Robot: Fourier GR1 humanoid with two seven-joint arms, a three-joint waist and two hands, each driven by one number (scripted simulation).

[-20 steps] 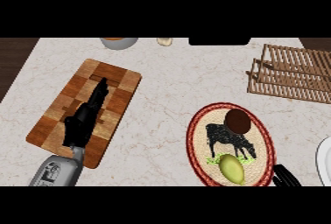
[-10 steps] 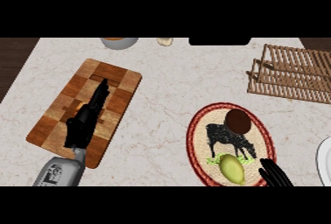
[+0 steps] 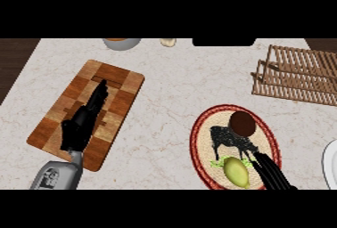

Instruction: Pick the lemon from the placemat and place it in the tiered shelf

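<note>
We find the lemon (image 3: 237,173) on the placemat (image 3: 205,122), lower right; the right hand (image 3: 270,172) lies just right of it, fingers straight, holding nothing.

Place: a kitchen, from where I stand.
Worktop: a pale, marbled stone counter (image 3: 171,89).
Prep gear: a wooden cutting board (image 3: 125,84) lying flat on it, chequered light and dark.
Storage: a slatted wooden tiered shelf (image 3: 296,73) at the far right.
Setting: a round, red-rimmed placemat (image 3: 204,129) with a lemon (image 3: 237,172) on it.
Crockery: a bowl (image 3: 121,43) at the far edge, a white plate (image 3: 331,162) at the right edge.
</note>
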